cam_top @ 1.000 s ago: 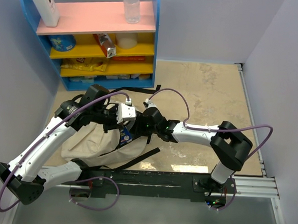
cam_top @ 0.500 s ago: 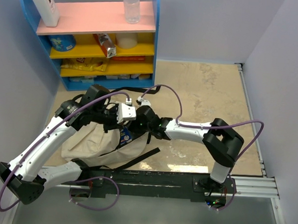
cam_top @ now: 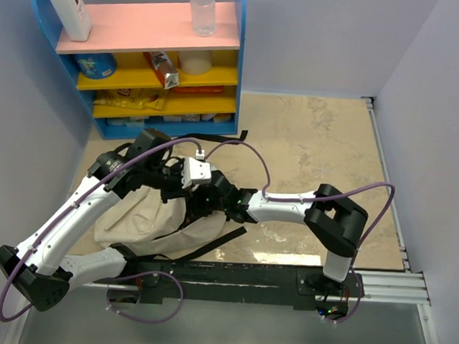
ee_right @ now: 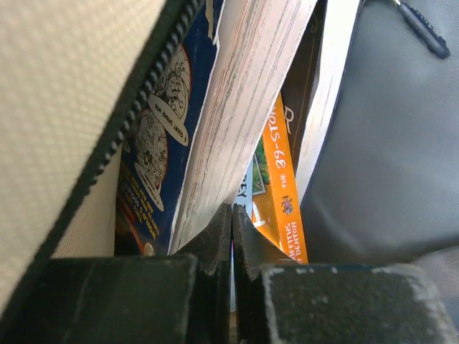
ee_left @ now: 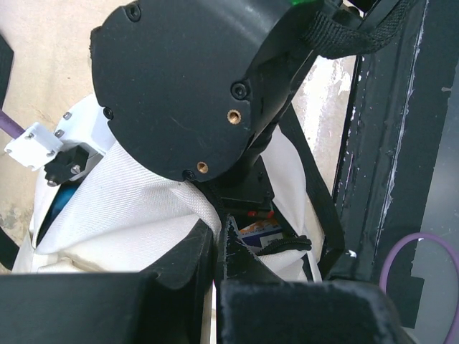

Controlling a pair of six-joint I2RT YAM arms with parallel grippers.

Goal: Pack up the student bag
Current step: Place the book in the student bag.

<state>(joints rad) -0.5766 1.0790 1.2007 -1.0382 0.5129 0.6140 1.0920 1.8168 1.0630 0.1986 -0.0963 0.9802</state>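
Observation:
The student bag (cam_top: 138, 223), beige canvas with black straps, lies at the left of the floor between both arms. My left gripper (ee_left: 219, 240) is shut on the zip edge of the bag's opening (ee_left: 129, 193) and holds it up. My right gripper (ee_right: 231, 215) is shut with nothing between its fingers. It is pushed down inside the bag, beside the page edges of a blue book (ee_right: 154, 143) and an orange-spined book (ee_right: 283, 179), with the dark grey lining (ee_right: 387, 143) on the right. In the top view the right gripper (cam_top: 199, 203) is sunk in the opening.
A blue shelf unit (cam_top: 144, 29) with a pink top stands at the back left, holding a clear bottle (cam_top: 201, 9), a white bottle (cam_top: 65, 5) and snack packs. A black strap (cam_top: 218, 241) trails from the bag toward the black rail (cam_top: 232, 274) at the near edge.
The right arm has pushed left and deeper into the bag, and its gripper has gone from partly open to shut. The blue book no longer sticks out. The left gripper has not moved.

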